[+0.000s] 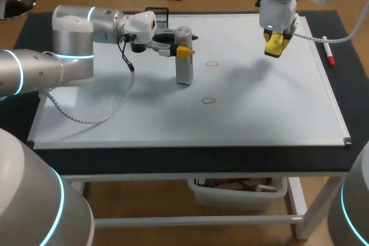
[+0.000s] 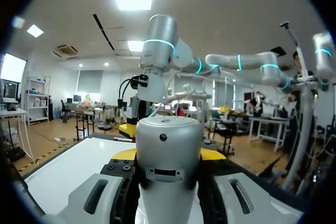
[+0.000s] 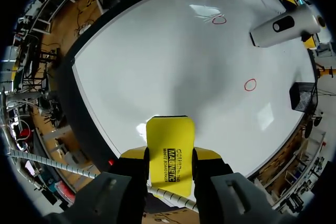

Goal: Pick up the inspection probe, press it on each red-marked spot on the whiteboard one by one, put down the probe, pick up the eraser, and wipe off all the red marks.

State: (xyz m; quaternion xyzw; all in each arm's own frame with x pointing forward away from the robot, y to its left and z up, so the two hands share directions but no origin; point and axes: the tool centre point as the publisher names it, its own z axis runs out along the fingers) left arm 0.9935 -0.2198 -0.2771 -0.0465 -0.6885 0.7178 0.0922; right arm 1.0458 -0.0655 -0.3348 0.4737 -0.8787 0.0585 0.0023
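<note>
A whiteboard (image 1: 259, 113) lies flat on a black-topped table (image 1: 190, 159) and covers most of it. Two small red marks are drawn near the board's middle, a far mark (image 1: 212, 63) and a near mark (image 1: 208, 101), well apart from each other. A red marker (image 1: 328, 53) lies along the board's right edge. A grey cable (image 1: 86, 116) from my left arm sags onto the board's left part.

The left gripper (image 1: 184, 51) comes in level from the left. Its yellow fingers are closed on the upper part of the probe (image 1: 183, 70), one on each side. The probe is a silver-grey cylinder and stands upright. Its foot is at the board, to the left of the far mark and on neither mark. Whether the foot touches the board I cannot tell. In the left wrist view the probe fills the gap between the two fingers, and a yellow tip (image 2: 212, 153) shows at either flank.

The right gripper (image 1: 277, 44) hangs above the board's far right part, pointing down. Its fingers clamp a flat yellow eraser (image 3: 169, 150) between them, clear of the board. From this wrist both marks and the probe lie ahead of the eraser.

The eraser's yellow face carries a few lines of black print. The probe shows a small dark slot and a dot, with no writing I can make out.
</note>
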